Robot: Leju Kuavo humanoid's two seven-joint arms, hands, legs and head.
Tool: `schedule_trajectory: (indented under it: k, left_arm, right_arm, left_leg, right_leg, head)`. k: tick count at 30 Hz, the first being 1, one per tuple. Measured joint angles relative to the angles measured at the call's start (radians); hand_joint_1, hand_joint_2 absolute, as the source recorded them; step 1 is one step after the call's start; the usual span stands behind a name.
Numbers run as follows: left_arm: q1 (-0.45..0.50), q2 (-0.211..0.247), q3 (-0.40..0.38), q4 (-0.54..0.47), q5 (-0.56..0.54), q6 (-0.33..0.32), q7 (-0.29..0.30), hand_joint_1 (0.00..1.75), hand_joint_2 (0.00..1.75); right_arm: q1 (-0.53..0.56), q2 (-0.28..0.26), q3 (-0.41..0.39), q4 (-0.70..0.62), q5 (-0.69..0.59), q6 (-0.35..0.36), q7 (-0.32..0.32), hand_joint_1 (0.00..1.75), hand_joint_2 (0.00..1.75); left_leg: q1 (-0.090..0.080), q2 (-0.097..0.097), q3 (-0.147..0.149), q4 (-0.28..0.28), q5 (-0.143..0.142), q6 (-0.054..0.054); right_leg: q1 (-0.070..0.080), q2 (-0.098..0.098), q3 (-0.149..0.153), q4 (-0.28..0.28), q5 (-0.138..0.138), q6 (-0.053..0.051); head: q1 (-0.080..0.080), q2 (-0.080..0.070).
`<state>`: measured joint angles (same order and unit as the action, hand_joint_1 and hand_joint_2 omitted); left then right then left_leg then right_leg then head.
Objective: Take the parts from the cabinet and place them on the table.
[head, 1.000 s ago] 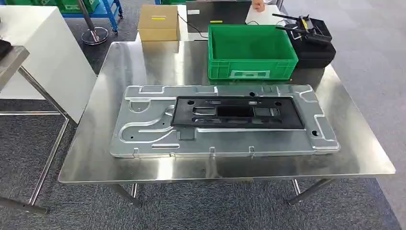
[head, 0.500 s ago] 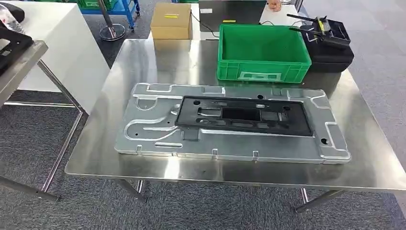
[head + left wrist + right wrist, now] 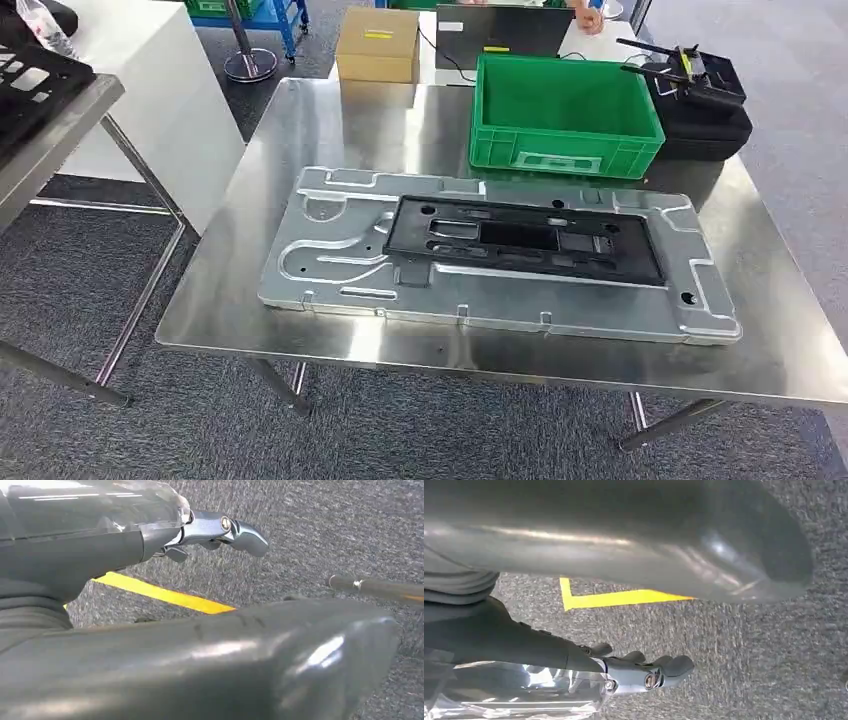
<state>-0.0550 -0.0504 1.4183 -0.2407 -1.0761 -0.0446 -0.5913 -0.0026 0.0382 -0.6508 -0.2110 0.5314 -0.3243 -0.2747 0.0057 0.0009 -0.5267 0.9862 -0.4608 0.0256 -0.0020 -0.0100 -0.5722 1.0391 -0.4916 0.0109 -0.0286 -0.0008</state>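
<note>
1. A long silver stamped metal panel lies flat on the steel table, its long axis running across the table from side to side, the far right end skewed slightly toward the near edge.
2. A black plastic frame part rests on top of the panel, its long axis parallel to the panel's, sitting toward the panel's right half.
3. A green crate stands just behind the panel; a cardboard box sits at the table's far left corner and a black case beside the crate on the right.
4. The left hand hangs over grey carpet crossed by a yellow floor line, fingers extended and apart, holding nothing.
5. The right hand likewise hangs above carpet near a yellow corner marking, fingers apart, nothing in its grasp.
6. Both parts lie on the table well apart from either hand; how they stand to each hand cannot be told from the wrist views.
7. At the left edge, a second steel table carries a dark gridded tray.
</note>
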Motion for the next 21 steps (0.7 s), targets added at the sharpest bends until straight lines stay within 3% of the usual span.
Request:
schedule_trajectory:
  k: [1, 3, 4, 5, 6, 8, 9, 10, 11, 13, 14, 15, 16, 18, 19, 20, 21]
  left_arm:
    - [-0.002, 0.000, 0.000, 0.000, -0.001, 0.000, -0.002, 0.00, 0.00]
    - [-0.002, 0.000, -0.001, 0.000, -0.002, 0.000, -0.002, 0.00, 0.00]
    - [-0.002, 0.000, -0.001, 0.000, -0.002, 0.000, -0.002, 0.00, 0.00]
    - [-0.001, 0.000, -0.001, 0.000, -0.002, 0.000, -0.002, 0.00, 0.00]
    - [-0.001, 0.000, -0.001, 0.000, -0.002, 0.000, -0.002, 0.00, 0.00]
    - [-0.002, -0.001, -0.001, 0.000, -0.003, 0.000, -0.002, 0.00, 0.00]
    - [-0.003, -0.001, -0.001, 0.000, -0.004, 0.000, -0.002, 0.00, 0.00]
    - [-0.003, -0.001, -0.001, 0.000, -0.004, 0.000, -0.003, 0.00, 0.00]
    - [-0.003, -0.001, -0.001, 0.000, -0.005, 0.000, -0.004, 0.00, 0.00]
    - [-0.004, -0.001, -0.002, 0.000, -0.006, 0.000, -0.004, 0.00, 0.00]
    - [0.000, 0.000, -0.002, 0.000, -0.006, 0.000, -0.004, 0.00, 0.00]
    - [0.000, 0.000, -0.002, 0.000, -0.007, 0.001, -0.004, 0.00, 0.00]
    - [0.001, 0.000, -0.002, 0.000, -0.009, 0.002, -0.004, 0.00, 0.00]
    - [-0.002, -0.002, -0.002, 0.000, -0.013, 0.003, -0.004, 0.00, 0.00]
    - [-0.003, -0.002, -0.002, 0.000, -0.013, 0.003, -0.004, 0.00, 0.00]
    - [-0.003, -0.002, -0.002, 0.000, -0.013, 0.003, -0.004, 0.00, 0.00]
    - [-0.003, -0.002, -0.002, 0.000, -0.013, 0.004, -0.004, 0.00, 0.00]
  right_arm:
    - [0.000, 0.000, 0.000, 0.000, 0.000, 0.000, 0.000, 0.00, 0.00]
    - [-0.002, -0.001, -0.003, 0.000, 0.001, 0.000, 0.000, 0.00, 0.00]
    - [-0.001, -0.001, -0.003, 0.000, 0.001, 0.000, 0.000, 0.00, 0.00]
    - [-0.001, -0.001, -0.003, 0.000, 0.001, 0.000, 0.000, 0.00, 0.00]
    - [0.000, -0.001, -0.003, 0.000, 0.001, 0.000, -0.001, 0.00, 0.00]
    - [-0.002, -0.002, -0.005, 0.000, 0.002, 0.000, -0.003, 0.00, 0.00]
    - [-0.004, -0.002, -0.005, 0.000, 0.003, 0.000, -0.004, 0.00, 0.00]
    - [-0.007, -0.002, -0.005, 0.000, 0.003, 0.000, -0.004, 0.00, 0.00]
    - [-0.005, -0.001, -0.006, 0.000, 0.003, 0.000, -0.004, 0.00, 0.00]
    - [-0.006, -0.002, -0.008, 0.000, 0.005, 0.000, -0.004, 0.00, 0.00]
    - [-0.007, -0.002, -0.008, 0.000, 0.006, 0.000, -0.004, 0.00, 0.00]
    - [-0.009, -0.001, -0.009, 0.001, 0.006, -0.001, -0.004, 0.00, 0.00]
    - [-0.010, -0.001, -0.009, 0.001, 0.007, -0.002, -0.005, 0.00, 0.00]
    - [-0.008, -0.001, -0.010, 0.001, 0.009, -0.003, -0.005, 0.00, 0.00]
    - [-0.008, -0.001, -0.011, 0.001, 0.010, -0.004, -0.005, 0.00, 0.00]
    - [-0.008, -0.001, -0.013, 0.001, 0.010, -0.004, -0.006, 0.00, 0.00]
    - [-0.008, -0.001, -0.015, 0.001, 0.012, -0.003, -0.008, 0.00, 0.00]
  left_leg:
    - [0.000, 0.000, -0.010, 0.000, 0.008, 0.008]
    - [0.000, 0.000, -0.033, 0.002, 0.023, 0.007]
    - [0.000, 0.000, -0.046, 0.003, 0.030, 0.006]
    - [0.000, -0.001, -0.057, 0.006, 0.037, 0.004]
    - [0.001, -0.001, -0.068, 0.009, 0.043, 0.001]
    - [0.004, -0.003, -0.088, 0.018, 0.054, -0.007]
    - [0.005, -0.004, -0.097, 0.026, 0.059, -0.014]
    - [0.003, -0.006, -0.103, 0.027, 0.065, -0.022]
    - [0.004, -0.007, -0.098, 0.024, 0.072, -0.029]
    - [0.006, -0.008, -0.101, 0.020, 0.090, -0.041]
    - [0.003, -0.011, -0.105, 0.017, 0.098, -0.051]
    - [0.009, -0.010, -0.111, 0.030, 0.076, -0.053]
    - [0.008, -0.007, -0.130, 0.072, 0.009, -0.054]
    - [0.010, -0.007, -0.167, 0.215, -0.115, -0.059]
    - [0.010, -0.007, -0.178, 0.286, -0.147, -0.061]
    - [0.010, -0.006, -0.177, 0.333, -0.147, -0.062]
    - [0.010, -0.007, -0.155, 0.335, -0.119, -0.060]
  right_leg:
    - [-0.002, 0.003, -0.017, 0.045, -0.051, 0.003]
    - [-0.008, 0.006, -0.067, 0.192, -0.148, 0.013]
    - [-0.010, 0.006, -0.081, 0.251, -0.174, 0.017]
    - [-0.013, 0.006, -0.075, 0.266, -0.171, 0.020]
    - [-0.017, 0.006, -0.045, 0.234, -0.143, 0.022]
    - [-0.022, 0.006, 0.059, 0.075, -0.067, 0.024]
    - [-0.024, 0.009, 0.120, -0.021, -0.057, 0.024]
    - [-0.015, 0.016, 0.133, -0.049, -0.075, 0.020]
    - [-0.011, 0.020, 0.123, -0.041, -0.055, 0.010]
    - [-0.007, 0.019, 0.114, -0.040, -0.053, -0.001]
    - [-0.012, 0.017, 0.107, -0.047, -0.041, -0.011]
    - [-0.015, 0.008, 0.097, -0.049, -0.027, -0.023]
    - [-0.013, 0.008, 0.081, -0.049, -0.016, -0.035]
    - [-0.008, 0.002, 0.052, -0.047, 0.006, -0.040]
    - [-0.005, 0.000, 0.037, -0.045, 0.017, -0.041]
    - [-0.002, -0.001, 0.020, -0.043, 0.028, -0.041]
    - [0.001, -0.002, 0.003, -0.040, 0.039, -0.040]
  head:
    - [0.004, 0.000]
    - [0.005, 0.000]
    - [0.006, 0.000]
    - [0.006, 0.000]
    - [0.005, 0.000]
    - [0.005, 0.000]
    - [0.006, 0.000]
    - [0.005, 0.000]
    - [0.005, 0.000]
    - [0.004, 0.000]
    - [0.005, 0.000]
    - [0.005, 0.000]
    - [0.003, 0.000]
    - [0.003, 0.000]
    - [0.003, 0.000]
    - [0.003, 0.000]
    - [0.003, 0.000]
